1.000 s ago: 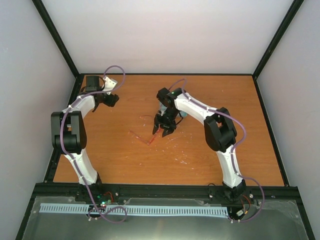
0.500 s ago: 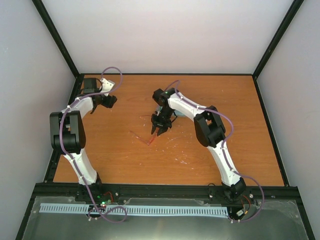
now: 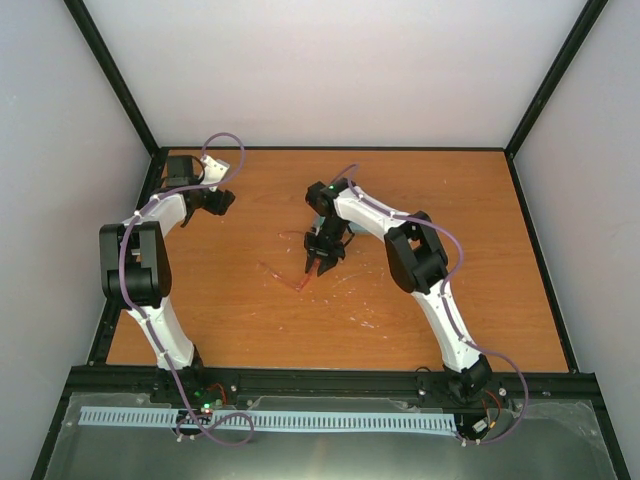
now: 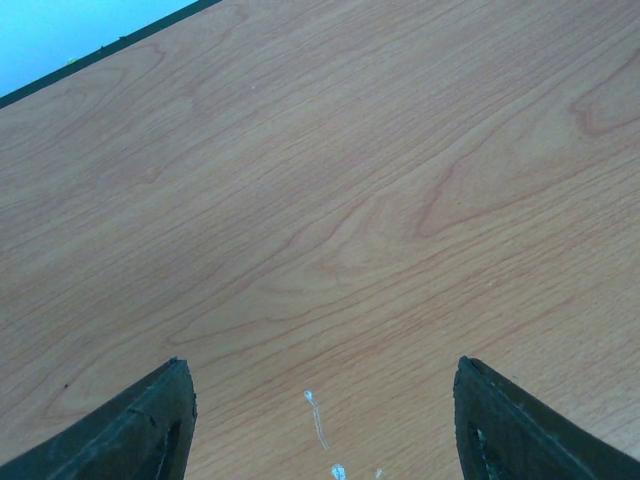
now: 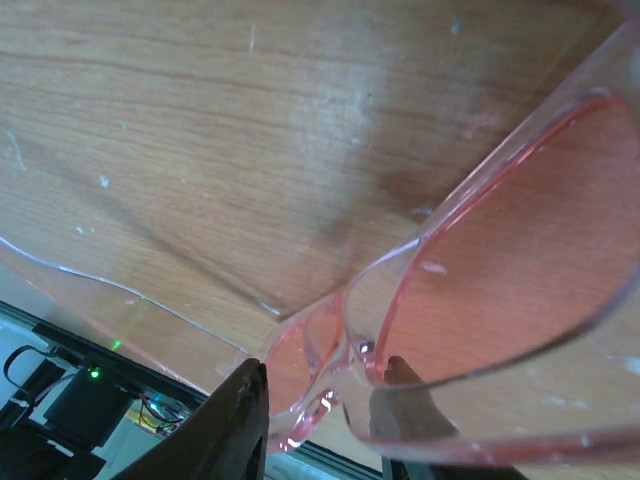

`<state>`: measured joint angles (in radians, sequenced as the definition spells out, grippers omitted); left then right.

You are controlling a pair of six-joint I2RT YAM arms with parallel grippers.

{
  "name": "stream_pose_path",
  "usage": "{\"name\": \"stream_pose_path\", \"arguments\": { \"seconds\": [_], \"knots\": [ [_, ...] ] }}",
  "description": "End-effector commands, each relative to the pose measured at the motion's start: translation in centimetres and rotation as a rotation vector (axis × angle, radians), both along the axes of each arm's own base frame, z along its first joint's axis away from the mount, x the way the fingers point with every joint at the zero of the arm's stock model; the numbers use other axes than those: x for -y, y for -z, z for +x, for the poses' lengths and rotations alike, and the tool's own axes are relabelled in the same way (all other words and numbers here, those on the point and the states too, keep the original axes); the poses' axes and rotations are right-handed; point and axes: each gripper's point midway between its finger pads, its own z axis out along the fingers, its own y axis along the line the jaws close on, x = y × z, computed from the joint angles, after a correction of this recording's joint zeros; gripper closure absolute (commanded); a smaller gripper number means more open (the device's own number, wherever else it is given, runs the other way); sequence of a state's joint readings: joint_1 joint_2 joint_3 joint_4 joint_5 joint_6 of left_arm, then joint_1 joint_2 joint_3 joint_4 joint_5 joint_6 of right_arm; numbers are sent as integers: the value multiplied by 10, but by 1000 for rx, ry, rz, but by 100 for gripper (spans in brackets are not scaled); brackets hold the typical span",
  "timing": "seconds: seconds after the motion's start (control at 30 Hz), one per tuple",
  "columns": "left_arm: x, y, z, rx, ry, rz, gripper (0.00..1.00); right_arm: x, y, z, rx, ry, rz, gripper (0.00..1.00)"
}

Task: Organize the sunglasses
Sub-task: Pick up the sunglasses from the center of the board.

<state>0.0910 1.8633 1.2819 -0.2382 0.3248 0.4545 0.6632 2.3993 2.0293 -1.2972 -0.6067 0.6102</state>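
The sunglasses (image 3: 303, 279) are a thin translucent pink frame near the middle of the wooden table (image 3: 450, 300). In the right wrist view their pink lenses and nose bridge (image 5: 480, 290) take up the right and lower part of the frame. My right gripper (image 3: 320, 262) sits over them, with its two dark fingers close on either side of the bridge (image 5: 320, 400). My left gripper (image 3: 225, 200) is at the far left of the table. It is open and empty over bare wood (image 4: 320, 420). The grey case is not in view.
A small pale blue patch (image 3: 318, 218) shows under the right arm's wrist; I cannot tell what it is. Black frame rails (image 3: 330, 149) edge the table, and white walls rise behind and at both sides. White scratches mark the wood (image 3: 365, 320).
My right arm has swung its wrist and elbow a little to the left, and the gripper has closed in over the sunglasses. The left gripper has shifted slightly left.
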Motion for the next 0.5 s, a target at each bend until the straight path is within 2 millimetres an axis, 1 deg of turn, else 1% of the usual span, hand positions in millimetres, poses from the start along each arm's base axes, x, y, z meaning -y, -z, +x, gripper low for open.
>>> {"name": "stream_pose_path", "arguments": {
  "seconds": [0.0,0.1,0.13,0.2,0.27,0.3,0.47],
  "knots": [
    [-2,-12,9,39,-5,-23,30,3,6,2,4,-12,-28,67],
    [-2,-12,9,40,-4,-26,30,6,9,7,14,-6,-36,67],
    [-2,-13,9,41,-4,-27,30,7,9,8,17,-3,-35,68],
    [-1,-14,10,43,-1,-30,30,7,8,12,25,-1,-36,78],
    [0,-15,11,43,5,-35,30,7,5,15,41,-2,-37,93],
    [1,-16,10,44,11,-40,30,7,3,17,51,-5,-37,97],
    [18,-24,7,40,79,-117,32,6,-8,28,120,-25,-27,97]
  ]
}}
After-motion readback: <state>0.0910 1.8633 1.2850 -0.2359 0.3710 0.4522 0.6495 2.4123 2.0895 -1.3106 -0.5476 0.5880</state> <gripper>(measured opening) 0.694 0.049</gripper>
